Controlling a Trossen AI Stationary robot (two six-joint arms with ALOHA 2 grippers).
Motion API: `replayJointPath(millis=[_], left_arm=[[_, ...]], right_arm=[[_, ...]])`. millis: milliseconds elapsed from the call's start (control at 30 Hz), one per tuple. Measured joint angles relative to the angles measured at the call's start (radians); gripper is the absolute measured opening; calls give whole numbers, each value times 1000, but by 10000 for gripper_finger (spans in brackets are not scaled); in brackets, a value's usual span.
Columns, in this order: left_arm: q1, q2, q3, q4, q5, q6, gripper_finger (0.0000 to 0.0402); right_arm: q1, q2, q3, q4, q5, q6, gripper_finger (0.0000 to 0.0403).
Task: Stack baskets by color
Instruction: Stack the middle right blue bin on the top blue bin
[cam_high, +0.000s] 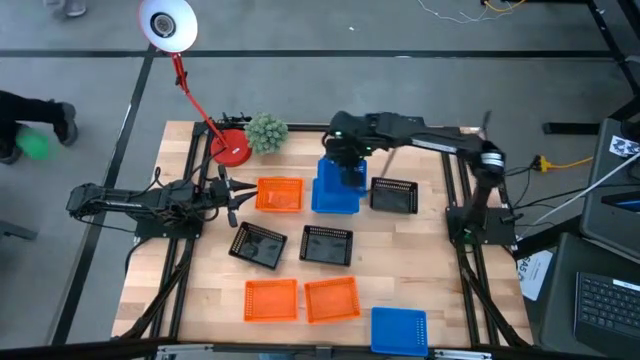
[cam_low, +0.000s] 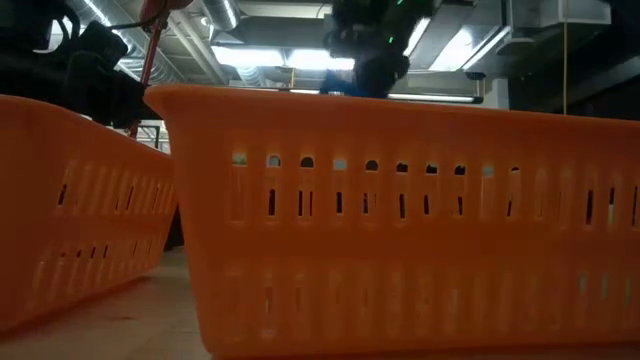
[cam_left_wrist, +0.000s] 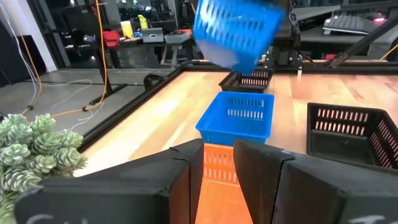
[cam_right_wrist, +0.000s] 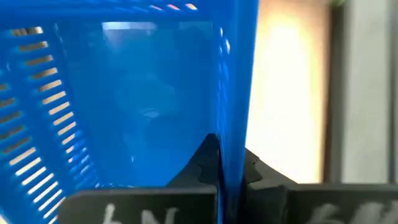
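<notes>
A blue basket was held aloft by the right gripper above a second blue basket on the worktop.

At the left, the left gripper was seen well above the worktop with its fingers slightly apart and nothing between them, just beside an orange basket. Two black baskets were set in the middle, with two more orange baskets side by side near the front edge. Farther right, the lifted blue basket was clamped by one wall in the right gripper, tilted above the blue basket resting on the worktop. A third black basket was placed just right of it, and a third blue basket at the front right.
</notes>
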Motion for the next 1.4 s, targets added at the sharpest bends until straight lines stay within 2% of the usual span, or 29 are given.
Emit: replayJointPath(millis=[100, 200, 367, 967, 1400], left_arm=[[0, 0, 0, 0, 0, 0, 80], [0, 0, 0, 0, 0, 0, 80], [0, 0, 0, 0, 0, 1, 80], [0, 0, 0, -4, 0, 1, 80], [0, 0, 0, -5, 0, 1, 80]], right_arm=[[0, 87, 75, -97, -39, -29, 0], [10, 149, 120, -119, -93, -47, 0], [14, 207, 139, -113, -89, -47, 0], [14, 224, 140, -143, -77, -21, 21], [14, 223, 140, -160, -76, -22, 102]])
